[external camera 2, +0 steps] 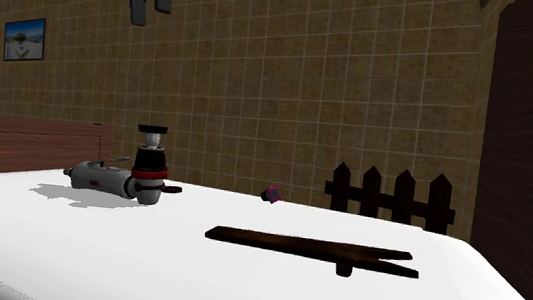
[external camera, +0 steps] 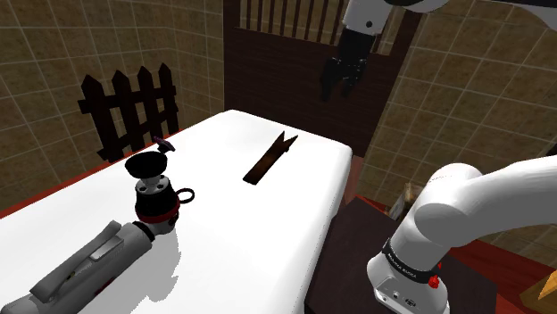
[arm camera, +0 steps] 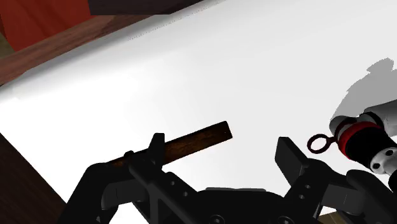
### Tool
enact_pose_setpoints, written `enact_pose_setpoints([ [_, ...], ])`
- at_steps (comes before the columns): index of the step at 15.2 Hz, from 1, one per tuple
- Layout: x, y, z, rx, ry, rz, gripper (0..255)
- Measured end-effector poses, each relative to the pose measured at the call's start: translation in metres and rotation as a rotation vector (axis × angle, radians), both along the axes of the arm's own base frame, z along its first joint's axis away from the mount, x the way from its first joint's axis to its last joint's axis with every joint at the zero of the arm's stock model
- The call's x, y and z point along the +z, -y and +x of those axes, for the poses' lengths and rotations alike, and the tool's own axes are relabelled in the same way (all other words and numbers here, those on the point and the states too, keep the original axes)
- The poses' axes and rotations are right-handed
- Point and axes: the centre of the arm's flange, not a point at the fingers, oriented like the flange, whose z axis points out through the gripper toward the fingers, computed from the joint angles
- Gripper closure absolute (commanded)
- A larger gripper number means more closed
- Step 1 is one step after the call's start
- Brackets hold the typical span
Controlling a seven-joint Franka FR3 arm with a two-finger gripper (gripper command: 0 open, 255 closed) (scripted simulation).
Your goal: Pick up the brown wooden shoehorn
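Claw (arm camera: 222,147) spread above white table (external camera: 268,223); shoehorn (external camera: 270,159) flat; tiled walls (external camera 2: 361,83).

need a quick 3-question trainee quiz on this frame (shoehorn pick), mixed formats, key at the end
1. True or false: the gripper is touching the shoehorn.
2. The shoehorn is: A) lying flat on the white table; B) standing upright; C) hanging over the edge.
3. Fill in: in the wrist view, the fingers stand ___.
Key: 1 false, it hangs well above the shoehorn; 2 A; 3 apart, so open.
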Motion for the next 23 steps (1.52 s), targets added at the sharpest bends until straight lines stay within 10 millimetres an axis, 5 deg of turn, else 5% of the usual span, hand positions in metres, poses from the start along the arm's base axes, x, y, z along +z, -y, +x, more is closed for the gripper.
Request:
enact_pose_setpoints([
  [3, -0.012, -0.005, 0.008, -0.038, -0.002, 0.000, 0],
  [10, -0.083, -0.027, 0.057, -0.256, -0.009, 0.000, 0],
  [23, -0.218, -0.038, 0.170, -0.676, -0.019, 0.003, 0],
])
